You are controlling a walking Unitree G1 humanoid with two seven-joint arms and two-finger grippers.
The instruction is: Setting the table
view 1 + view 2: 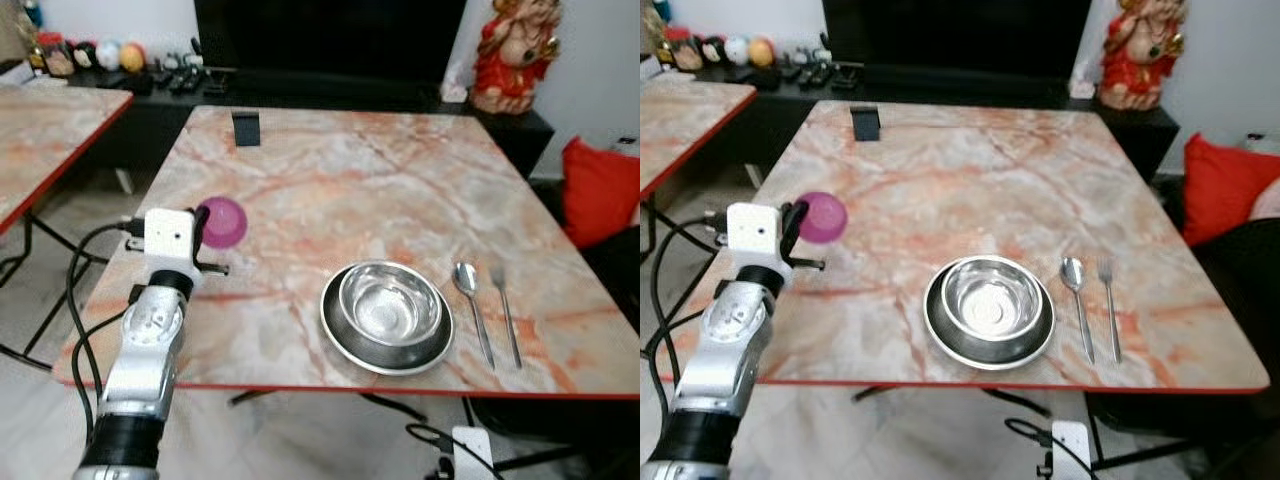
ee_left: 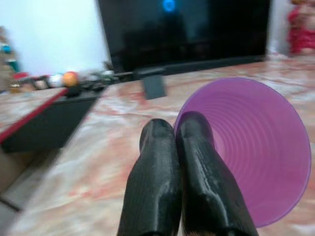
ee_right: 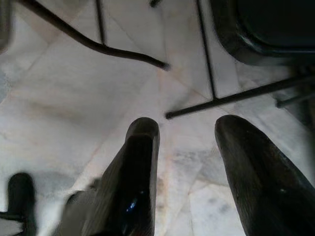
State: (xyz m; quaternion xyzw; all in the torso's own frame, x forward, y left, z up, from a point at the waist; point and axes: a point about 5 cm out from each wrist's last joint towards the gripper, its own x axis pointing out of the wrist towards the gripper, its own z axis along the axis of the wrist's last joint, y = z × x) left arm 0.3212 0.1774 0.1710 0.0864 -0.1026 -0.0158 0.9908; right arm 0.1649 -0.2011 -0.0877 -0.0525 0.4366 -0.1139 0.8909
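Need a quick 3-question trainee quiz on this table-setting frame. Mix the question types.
1. True or false: the steel bowl sits inside the steel plate.
2. Multiple choice: what is the left pincer shut on? A) the spoon B) the purple cup C) the fork
3. Fill in: on the marble table, the spoon lies between the plate and the ____.

Key
1. True. The bowl rests in the plate near the table's front edge.
2. B. The fingers pinch the rim of the purple cup at the table's left side; the right pincer hangs open over the floor.
3. Fork, lying parallel to the spoon on its right.
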